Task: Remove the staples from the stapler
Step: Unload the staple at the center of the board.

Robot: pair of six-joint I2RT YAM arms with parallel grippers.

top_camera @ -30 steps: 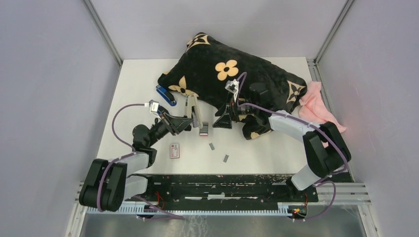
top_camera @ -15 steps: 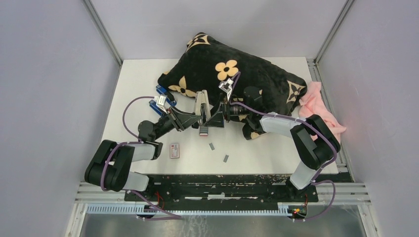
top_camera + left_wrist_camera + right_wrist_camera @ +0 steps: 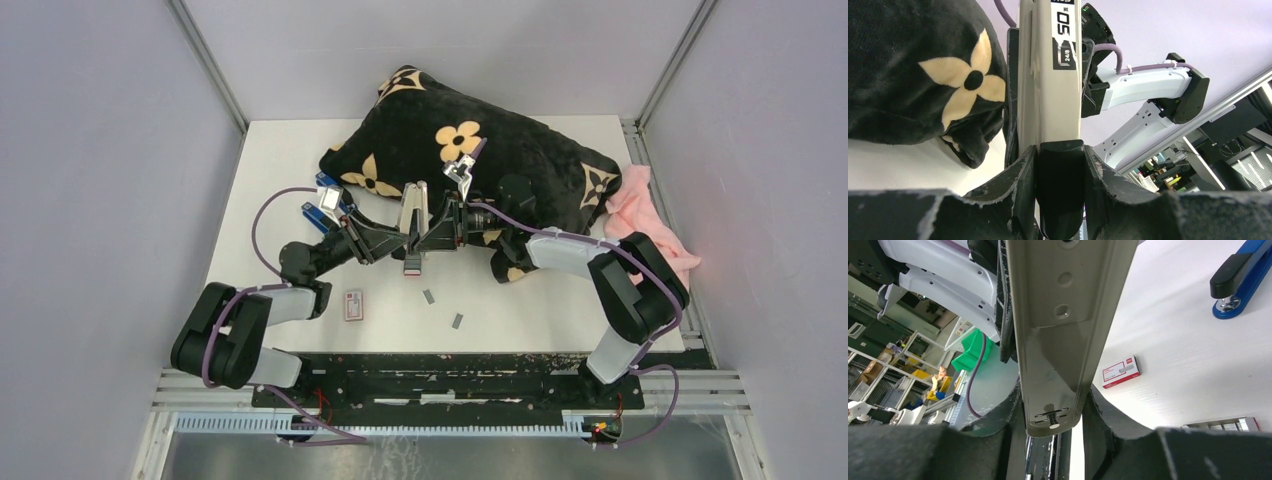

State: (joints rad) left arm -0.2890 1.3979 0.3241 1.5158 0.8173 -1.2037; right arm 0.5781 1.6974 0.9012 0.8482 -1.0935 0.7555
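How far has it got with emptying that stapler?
Looks done: two strips of staples lie loose on the table. In hand: the left gripper and right gripper both clamp the pale stapler between them. Left: I cannot see whether more strips sit inside it.

Robotics lab: alu-frame walled cell (image 3: 204,60), shelves (image 3: 868,365) w/ green bin (image 3: 970,347) in bkgd.

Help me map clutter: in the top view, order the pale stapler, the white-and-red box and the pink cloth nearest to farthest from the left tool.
1. Pale stapler, held in the left tool.
2. White-and-red box, below and left.
3. Pink cloth, far right edge.
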